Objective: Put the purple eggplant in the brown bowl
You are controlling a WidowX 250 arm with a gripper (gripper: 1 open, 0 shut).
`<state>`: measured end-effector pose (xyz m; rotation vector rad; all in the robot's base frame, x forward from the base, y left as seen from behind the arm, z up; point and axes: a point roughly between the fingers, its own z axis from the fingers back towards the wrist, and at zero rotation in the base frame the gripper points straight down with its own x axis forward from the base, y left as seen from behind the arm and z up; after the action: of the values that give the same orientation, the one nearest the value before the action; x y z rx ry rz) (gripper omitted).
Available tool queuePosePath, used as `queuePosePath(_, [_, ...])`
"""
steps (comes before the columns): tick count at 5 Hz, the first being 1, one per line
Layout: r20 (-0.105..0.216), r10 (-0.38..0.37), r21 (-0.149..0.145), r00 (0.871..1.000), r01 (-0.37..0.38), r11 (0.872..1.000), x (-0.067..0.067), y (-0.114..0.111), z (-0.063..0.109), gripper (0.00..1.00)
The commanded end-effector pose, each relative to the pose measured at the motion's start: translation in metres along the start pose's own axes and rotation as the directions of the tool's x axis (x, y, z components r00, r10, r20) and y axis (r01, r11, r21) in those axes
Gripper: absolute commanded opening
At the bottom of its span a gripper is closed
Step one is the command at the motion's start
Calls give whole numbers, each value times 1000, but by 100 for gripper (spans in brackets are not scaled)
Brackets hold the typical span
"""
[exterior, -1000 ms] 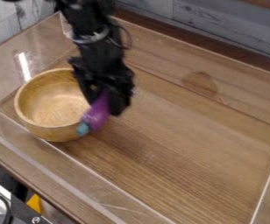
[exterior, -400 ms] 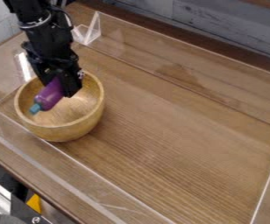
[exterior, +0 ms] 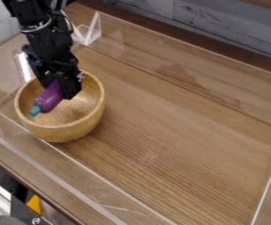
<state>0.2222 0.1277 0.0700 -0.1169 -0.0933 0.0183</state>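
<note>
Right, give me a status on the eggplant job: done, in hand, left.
Done: the purple eggplant has been picked up and carried to the brown bowl. In hand: the gripper is shut on it, holding it tilted inside the bowl's rim, stem end down. Left: open the jaws so it drops into the bowl, then lift clear.

The arm, in the upper left of the frame, was matte black throughout, built of blocky segments with dark cabling bunched along its upper part. A pale grey band ringed the wrist. Below it the gripper widened into a boxy black body ending in two short black fingers.
</note>
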Motion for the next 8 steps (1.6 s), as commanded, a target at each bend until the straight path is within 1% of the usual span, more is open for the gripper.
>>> queuePosePath(1, [35,-8,31,999,7,999,7,1,10,100])
queuePosePath(8, [28,21,37,999,-22,999,10,-14,21,100])
